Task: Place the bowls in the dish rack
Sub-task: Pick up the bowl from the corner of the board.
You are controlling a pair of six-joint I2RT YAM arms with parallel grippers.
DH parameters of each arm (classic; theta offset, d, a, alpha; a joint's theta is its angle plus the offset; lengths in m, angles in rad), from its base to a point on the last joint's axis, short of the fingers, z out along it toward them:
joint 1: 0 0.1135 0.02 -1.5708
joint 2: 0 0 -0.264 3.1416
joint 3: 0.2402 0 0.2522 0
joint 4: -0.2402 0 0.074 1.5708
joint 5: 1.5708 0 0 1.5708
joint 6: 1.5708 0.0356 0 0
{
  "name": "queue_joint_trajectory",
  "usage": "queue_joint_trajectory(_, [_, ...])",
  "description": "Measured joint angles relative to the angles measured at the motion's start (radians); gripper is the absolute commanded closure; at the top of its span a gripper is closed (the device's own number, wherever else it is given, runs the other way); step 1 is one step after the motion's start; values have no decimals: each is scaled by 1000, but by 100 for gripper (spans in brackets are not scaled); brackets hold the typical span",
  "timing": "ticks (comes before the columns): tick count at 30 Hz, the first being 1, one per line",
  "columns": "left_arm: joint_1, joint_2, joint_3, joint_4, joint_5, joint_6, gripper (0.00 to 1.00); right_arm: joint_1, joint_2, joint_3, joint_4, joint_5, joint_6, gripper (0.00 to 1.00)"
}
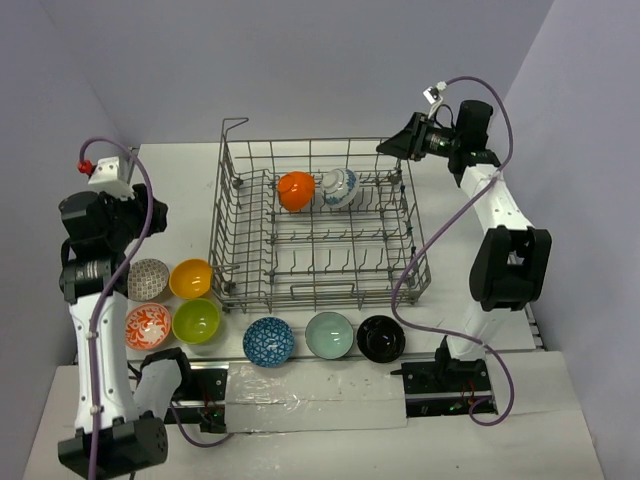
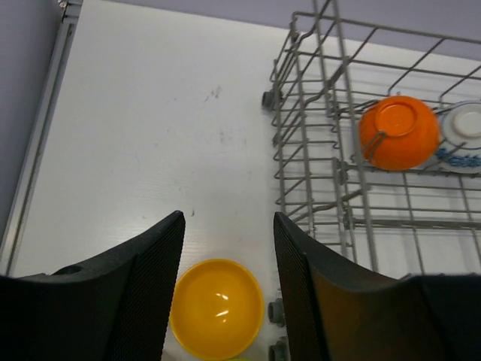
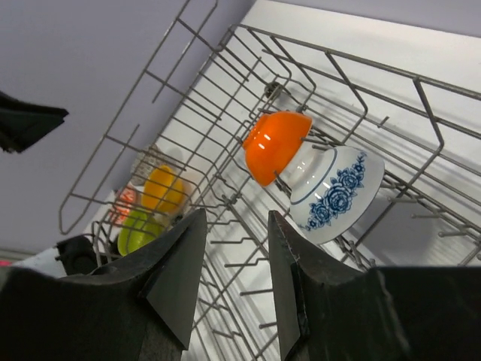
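Left wrist view puts the left gripper (image 2: 228, 226) part open with nothing between its jaws, hanging over the round yellow bowl (image 2: 216, 307). That bowl sits mouth-up on the white table (image 2: 143, 113), just left of the near-left corner of the grey wire dish rack (image 2: 316, 162). It shows in the gap between the fingers, low in the view, so it lies below the fingertips and a little back from them. Being round, it has no long axis, so a pinch on the rim looks the likely hold. The left arm is much the nearer.

The right gripper (image 3: 235, 218), likewise part open and empty, hovers over the dish rack's far-right corner. From there it looks at the glossy orange bowl (image 3: 274, 147) and the white bowl with blue flowers (image 3: 334, 192), which stand on edge, close together, in the rack's far row.

The glaze looks slippery. A lime green bowl (image 1: 196, 320) and a pale patterned bowl (image 1: 148, 278) crowd the yellow one. The rack's nearer rows stand free.
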Motion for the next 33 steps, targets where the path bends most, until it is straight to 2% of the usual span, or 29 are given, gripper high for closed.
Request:
queue_joint_trajectory(3, [0, 86, 28, -23, -32, 25, 47, 19, -39, 54, -143, 39, -134, 53])
queue_joint_trajectory(7, [0, 153, 28, -66, -80, 55, 46, 101, -185, 48, -293, 118, -314, 51])
queue_joint_trajectory(11, [0, 154, 29, -87, -142, 85, 46, 173, -346, -20, -355, 138, -418, 49])
queue_joint_trajectory(15, [1, 153, 29, -113, -206, 121, 45, 169, -436, -84, -394, 161, -480, 48])
queue_joint_trajectory(22, [23, 111, -28, -146, -277, 148, 45, 165, -418, -114, -452, 196, -541, 48])
queue_joint_trajectory(33, [200, 89, -69, -170, -294, 212, 46, 166, -375, -114, -502, 216, -584, 47])
